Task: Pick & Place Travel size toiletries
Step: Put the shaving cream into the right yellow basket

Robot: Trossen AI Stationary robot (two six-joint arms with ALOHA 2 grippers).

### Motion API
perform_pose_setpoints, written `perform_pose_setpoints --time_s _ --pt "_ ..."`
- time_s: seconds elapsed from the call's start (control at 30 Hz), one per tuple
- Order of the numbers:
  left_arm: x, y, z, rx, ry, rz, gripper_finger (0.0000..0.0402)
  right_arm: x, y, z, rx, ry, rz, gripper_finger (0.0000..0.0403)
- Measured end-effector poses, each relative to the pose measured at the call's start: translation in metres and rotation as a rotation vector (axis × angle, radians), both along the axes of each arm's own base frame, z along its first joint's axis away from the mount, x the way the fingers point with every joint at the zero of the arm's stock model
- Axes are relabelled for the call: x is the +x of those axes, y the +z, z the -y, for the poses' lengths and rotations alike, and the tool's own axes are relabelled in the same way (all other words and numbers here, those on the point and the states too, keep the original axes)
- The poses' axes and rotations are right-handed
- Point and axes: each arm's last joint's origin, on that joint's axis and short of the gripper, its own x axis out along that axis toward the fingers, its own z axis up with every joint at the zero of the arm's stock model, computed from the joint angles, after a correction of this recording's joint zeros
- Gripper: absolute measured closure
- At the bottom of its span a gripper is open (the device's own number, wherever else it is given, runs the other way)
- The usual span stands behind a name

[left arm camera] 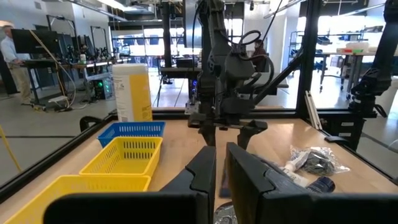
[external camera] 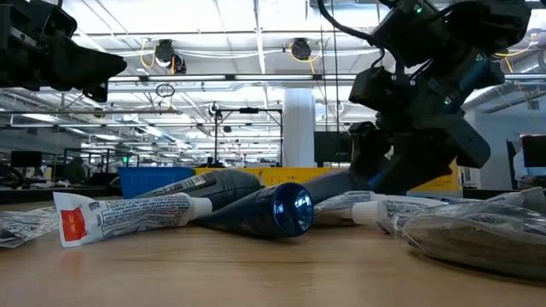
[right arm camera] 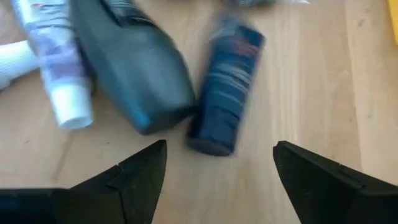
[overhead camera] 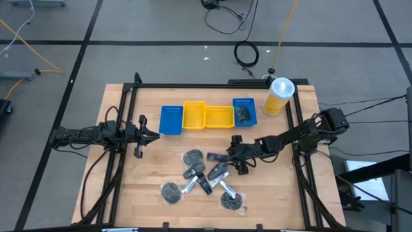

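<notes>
Three grey wrapped discs (overhead camera: 192, 157), about three dark bottles (right arm camera: 225, 84) and three white tubes (external camera: 128, 216) lie clustered mid-worktop (overhead camera: 129, 193) (bare wood all round), below four trays (overhead camera: 206, 116). The right gripper (right arm camera: 221, 163), jaws wide and empty, hovers over one dark bottle whose long axis runs between them. The left gripper (overhead camera: 149, 135) waits near the left edge, jaws nearly closed and empty.

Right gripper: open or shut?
Open. In the right wrist view the right gripper has its two dark fingers spread wide, bare wood between them, above a small dark blue bottle lying flat.
</notes>
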Motion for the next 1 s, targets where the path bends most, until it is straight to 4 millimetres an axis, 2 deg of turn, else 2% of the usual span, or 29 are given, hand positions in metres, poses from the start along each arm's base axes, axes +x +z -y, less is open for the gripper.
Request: perform_pose_setpoints --time_s 0.2,0.5,0.67,0.77,0.87,1.0 --pt "0.000 0.000 0.000 0.000 0.001 0.000 0.0364 0.006 -0.003 0.003 0.025 -0.013 0.121 0.0134" --pt "0.000 0.000 0.000 0.000 0.001 0.000 0.0364 0.015 -0.024 0.003 0.112 0.006 0.135 0.0149" --pt "0.000 0.000 0.000 0.000 0.001 0.000 0.0364 0.018 -0.031 0.005 0.112 -0.003 0.142 0.0189" --pt "0.000 0.000 0.000 0.000 0.001 0.000 0.0364 0.018 -0.027 0.005 0.129 -0.019 0.154 0.0235" --pt "0.000 0.000 0.000 0.000 0.001 0.000 0.0364 0.017 -0.014 0.006 0.144 -0.037 0.179 0.0283" --pt "0.000 0.000 0.000 0.000 0.000 0.000 0.0364 0.008 0.014 0.011 0.086 -0.132 0.224 0.0287"
